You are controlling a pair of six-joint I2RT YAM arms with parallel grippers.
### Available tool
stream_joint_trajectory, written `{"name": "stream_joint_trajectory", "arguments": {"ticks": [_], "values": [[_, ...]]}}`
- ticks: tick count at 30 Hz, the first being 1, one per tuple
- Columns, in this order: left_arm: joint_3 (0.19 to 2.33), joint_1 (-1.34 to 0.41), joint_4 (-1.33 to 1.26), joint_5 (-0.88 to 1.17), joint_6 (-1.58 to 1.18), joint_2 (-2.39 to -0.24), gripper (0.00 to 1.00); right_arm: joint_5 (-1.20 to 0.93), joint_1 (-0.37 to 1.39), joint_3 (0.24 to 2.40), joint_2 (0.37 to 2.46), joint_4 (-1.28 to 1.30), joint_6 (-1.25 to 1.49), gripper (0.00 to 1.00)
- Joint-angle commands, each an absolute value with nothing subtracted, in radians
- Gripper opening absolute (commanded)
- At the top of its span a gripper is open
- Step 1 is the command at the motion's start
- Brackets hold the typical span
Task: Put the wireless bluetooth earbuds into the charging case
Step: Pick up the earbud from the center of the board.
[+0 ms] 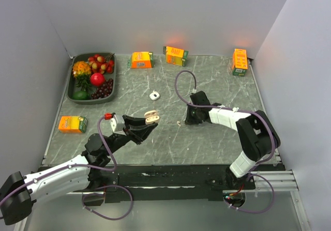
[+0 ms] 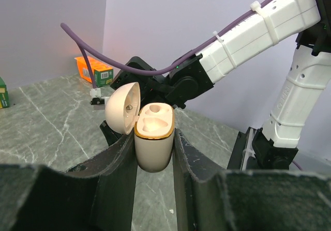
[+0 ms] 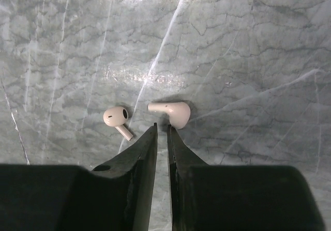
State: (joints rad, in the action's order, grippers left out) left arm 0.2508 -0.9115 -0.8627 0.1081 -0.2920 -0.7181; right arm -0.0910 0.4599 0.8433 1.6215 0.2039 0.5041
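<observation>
While clamped upright in left end effector (image 2: 153,140), lid flipped open, both wells vacant: charging case (image 2: 153,156), raised off counter (image 3: 248,45).

Left arm stretched out, raised, forward toward centre.

Step judged: first pickup, nothing seated yet.

Wireless bluetooth earbuds (image 3: 173,112) both lying on counter, near each other, just ahead of right end effector (image 3: 161,128).

Right end effector pointing down, low over counter, fingers nearly together, gripping nothing.

Needed next: spread fingers, straddle one bud, pinch, carry to open case.

Right arm folded at elbow, forearm reaching inward.
</observation>
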Motion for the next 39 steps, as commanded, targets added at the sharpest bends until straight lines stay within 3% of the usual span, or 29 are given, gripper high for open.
{"name": "stream_joint_trajectory", "arguments": {"ticks": [1, 3, 4, 5, 10, 28, 39], "values": [[0.267, -0.914, -0.899, 0.118, -0.307, -0.719, 0.01, -0.078, 0.453, 0.833, 1.580, 0.181, 0.497, 0.21], [0.267, -0.916, -0.902, 0.120, -0.307, -0.722, 0.01, -0.077, 0.451, 0.841, 1.582, 0.192, 0.489, 0.30], [0.268, -0.916, -0.902, 0.120, -0.307, -0.724, 0.01, -0.071, 0.451, 0.845, 1.580, 0.198, 0.489, 0.41], [0.270, -0.916, -0.902, 0.123, -0.308, -0.726, 0.01, -0.066, 0.451, 0.845, 1.574, 0.204, 0.492, 0.45], [0.268, -0.916, -0.896, 0.118, -0.308, -0.719, 0.01, -0.020, 0.453, 0.867, 1.519, 0.238, 0.483, 0.56], [0.268, -0.916, -0.874, 0.112, -0.310, -0.710, 0.01, -0.002, 0.443, 0.986, 1.655, 0.279, 0.471, 0.50], [0.268, -0.916, -0.880, 0.114, -0.316, -0.719, 0.01, -0.002, 0.443, 0.976, 1.683, 0.290, 0.456, 0.53]]}}
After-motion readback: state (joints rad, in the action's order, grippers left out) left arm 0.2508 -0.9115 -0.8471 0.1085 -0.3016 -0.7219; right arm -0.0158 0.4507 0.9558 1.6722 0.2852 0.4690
